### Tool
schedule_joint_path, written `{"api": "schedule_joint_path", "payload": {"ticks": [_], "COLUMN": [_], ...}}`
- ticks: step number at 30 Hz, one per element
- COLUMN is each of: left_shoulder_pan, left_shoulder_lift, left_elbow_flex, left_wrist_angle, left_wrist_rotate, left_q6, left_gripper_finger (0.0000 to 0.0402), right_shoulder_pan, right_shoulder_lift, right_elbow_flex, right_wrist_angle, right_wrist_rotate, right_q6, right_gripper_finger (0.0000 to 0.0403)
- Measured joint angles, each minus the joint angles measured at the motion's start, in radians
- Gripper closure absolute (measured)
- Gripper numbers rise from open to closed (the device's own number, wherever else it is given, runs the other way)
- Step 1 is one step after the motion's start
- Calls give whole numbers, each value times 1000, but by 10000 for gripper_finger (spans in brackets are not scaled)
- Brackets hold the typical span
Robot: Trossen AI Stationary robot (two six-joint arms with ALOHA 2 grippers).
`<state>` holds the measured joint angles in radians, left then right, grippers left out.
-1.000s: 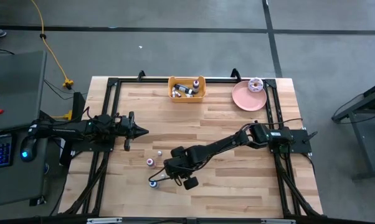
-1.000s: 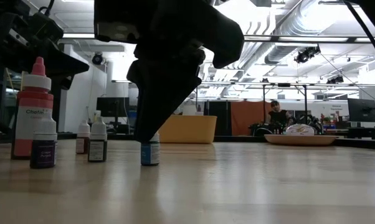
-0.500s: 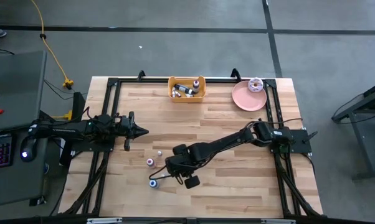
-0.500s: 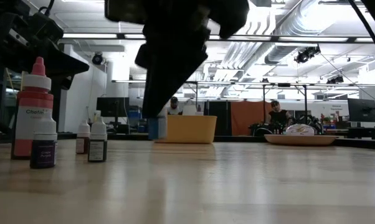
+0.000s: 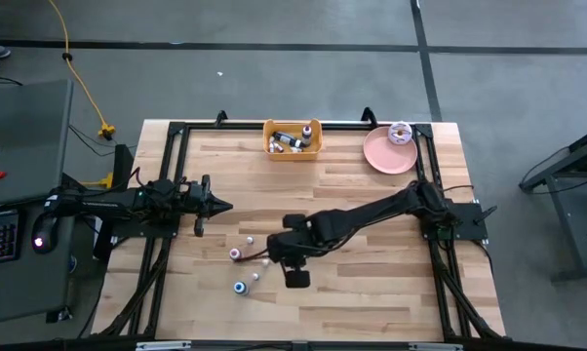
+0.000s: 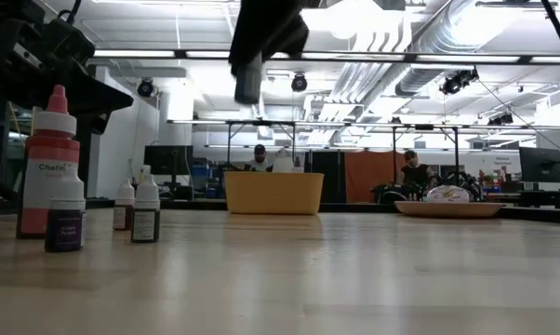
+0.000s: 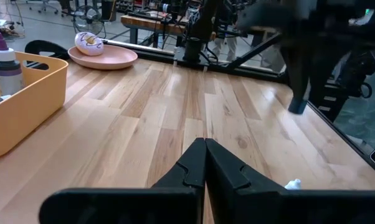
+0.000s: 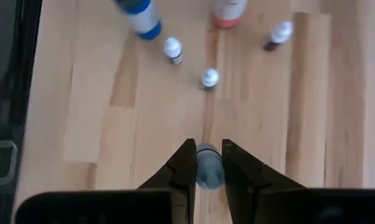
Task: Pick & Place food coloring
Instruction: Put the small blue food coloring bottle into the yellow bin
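Observation:
My right gripper (image 8: 208,163) is shut on one small food coloring bottle (image 6: 248,82) and holds it high above the table's middle (image 5: 273,253). Other food coloring bottles stand upright on the wood below: a blue-capped one (image 8: 139,17), a red one (image 8: 228,12) and three tiny white-capped ones (image 8: 209,78). From table height they line up at the left (image 6: 66,216). The yellow bin (image 5: 293,138) with several bottles stands at the far edge. My left gripper (image 7: 205,149) waits shut at the table's left side (image 5: 220,205). My right gripper pinches the small bottle's upper part (image 8: 208,171) between its two fingers. The fingers come from above, slanting down. The bottle is lifted clear of the table, its lower end (image 6: 248,93) sticking out below the fingertips.
A pink plate (image 5: 383,156) with a donut (image 5: 400,132) sits at the far right corner. Black frame rails (image 5: 425,166) run along the table's sides. Bare wood lies between the standing bottles and the bin. People show in the room behind the table (image 6: 412,172).
My right gripper has risen with the small bottle, which stood on the table a second ago and now hangs clear of it. The gripper has also gone a little toward the far and right edges and rolled about its own axis, staying shut on the bottle.

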<state>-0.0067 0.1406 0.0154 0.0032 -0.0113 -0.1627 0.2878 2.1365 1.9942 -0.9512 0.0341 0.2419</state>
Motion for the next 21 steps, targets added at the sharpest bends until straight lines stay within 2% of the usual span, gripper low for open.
{"api": "schedule_joint_path", "payload": {"ticks": [8,21], "left_shoulder_pan": [0,0], "left_shoulder_lift": [0,0], "left_elbow_flex": [0,0], "left_wrist_angle": [0,0], "left_wrist_rotate": [0,-2], "left_q6": [0,0], "left_gripper_finger": [401,401], "right_shoulder_pan": [-10,-159], "right_shoulder_lift": [-30,-101], "right_elbow_flex": [0,51], "right_wrist_angle": [-48,-126], "right_wrist_rotate": [64,163], "right_q6": [200,231], "right_gripper_finger": [354,354]}}
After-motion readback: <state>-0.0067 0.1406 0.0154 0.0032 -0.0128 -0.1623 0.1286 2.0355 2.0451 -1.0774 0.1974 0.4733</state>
